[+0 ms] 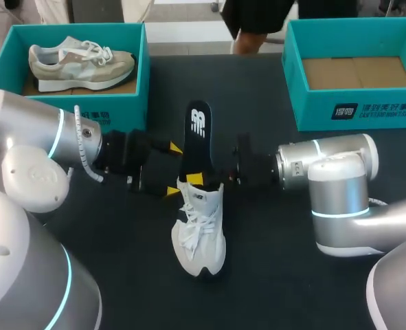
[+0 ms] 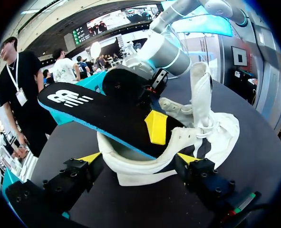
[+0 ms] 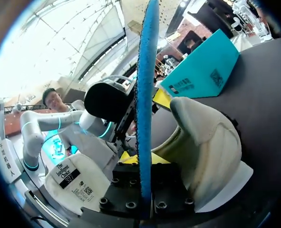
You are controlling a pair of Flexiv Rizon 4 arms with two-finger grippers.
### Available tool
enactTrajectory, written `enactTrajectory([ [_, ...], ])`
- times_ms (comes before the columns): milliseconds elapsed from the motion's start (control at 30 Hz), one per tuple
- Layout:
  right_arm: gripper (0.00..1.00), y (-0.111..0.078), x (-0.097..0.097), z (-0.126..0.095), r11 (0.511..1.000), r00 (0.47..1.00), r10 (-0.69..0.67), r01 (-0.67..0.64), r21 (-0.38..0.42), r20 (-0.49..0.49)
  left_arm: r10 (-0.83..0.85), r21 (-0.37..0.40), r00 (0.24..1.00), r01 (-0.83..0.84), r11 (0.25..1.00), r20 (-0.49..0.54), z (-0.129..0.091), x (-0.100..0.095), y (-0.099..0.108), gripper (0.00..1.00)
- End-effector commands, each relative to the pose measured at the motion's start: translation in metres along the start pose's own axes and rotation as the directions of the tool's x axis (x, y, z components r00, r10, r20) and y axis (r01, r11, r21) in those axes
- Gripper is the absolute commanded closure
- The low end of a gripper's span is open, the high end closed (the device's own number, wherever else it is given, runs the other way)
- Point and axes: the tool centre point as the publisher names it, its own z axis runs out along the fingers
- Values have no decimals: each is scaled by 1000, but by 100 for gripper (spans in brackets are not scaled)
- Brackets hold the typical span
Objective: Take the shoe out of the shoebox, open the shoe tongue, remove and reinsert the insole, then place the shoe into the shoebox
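Holding now: right gripper (image 1: 197, 180) is clamped on the insole (image 1: 198, 134), one finger on each face, close to the collar of the white shoe (image 1: 204, 258).
Left gripper: left gripper (image 1: 174, 170) has its fingers spread apart just beside the heel; it grips nothing.
Insole position: one end sits inside the shoe opening; the rest slants up and out past the heel, away from the robot.
Shoe position: upright on its sole on the table (image 1: 278, 275), between the two arms, toe toward the robot.
Done: the shoe is out of its box; the tongue (image 2: 199, 90) stands pulled up, leaving the opening exposed.
In hand: the insole step. From this pose alone, removal and reinsertion cannot be told apart.
Left: seat the insole flat, then return the shoe to the empty shoebox (image 1: 354, 113).
Surroundings: a second shoebox (image 1: 142, 82) at the far left holds a beige shoe (image 1: 82, 58).
Obstructions: laces (image 1: 197, 223) lie loose over the vamp; the left gripper sits close to the insole's path; the raised tongue may fold inward.
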Motion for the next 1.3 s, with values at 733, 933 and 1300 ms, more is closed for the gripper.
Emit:
enactTrajectory([
  [733,74,36,-5,-9,995,996,-76,74,67,36,0,-4,1000,0,1000,0,1,0,0,0],
  [933,100,17,-9,-7,997,1000,2,-4,83,18,0,-4,1000,0,1000,0,1,0,0,0],
  [1300,100,-12,8,4,993,994,104,-105,58,22,0,-4,1000,0,1000,0,1,0,0,0],
])
